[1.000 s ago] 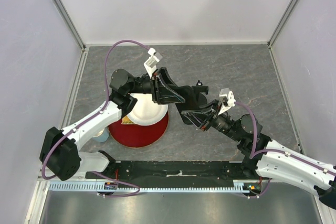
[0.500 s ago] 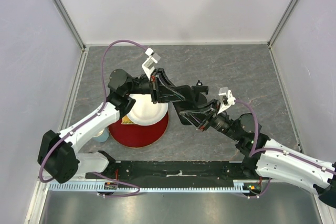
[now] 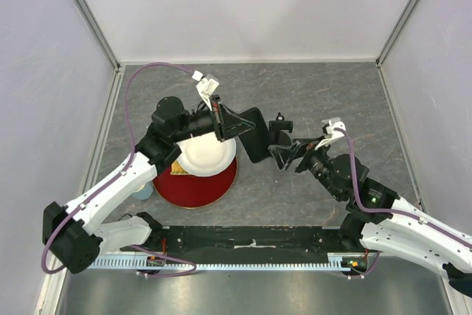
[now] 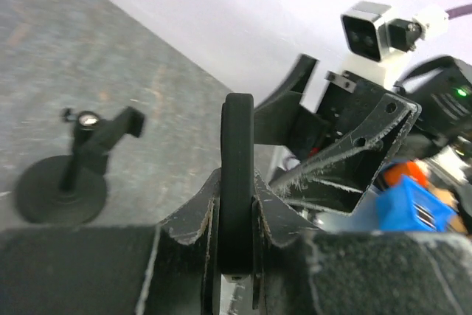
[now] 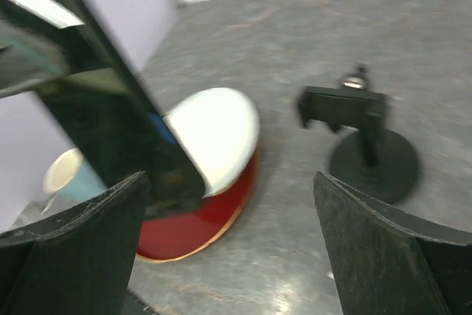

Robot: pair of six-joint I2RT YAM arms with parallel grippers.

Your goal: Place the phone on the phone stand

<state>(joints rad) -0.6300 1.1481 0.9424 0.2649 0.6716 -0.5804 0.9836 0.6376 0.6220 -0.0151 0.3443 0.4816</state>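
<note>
Left claw (image 3: 234, 127) clamped on phone (image 3: 254, 135), gripped edge-on between fingers (image 4: 188, 223), lifted off table (image 3: 332, 94), just beside phone stand (image 3: 280, 129). Right claw (image 3: 282, 156) spread wide, empty, near stand base. White plate (image 3: 206, 154) stacked on red plate (image 3: 193, 186) beneath left arm.

Phone (image 3: 253, 134) aloft — stand (image 3: 280, 135) upright beside
</note>
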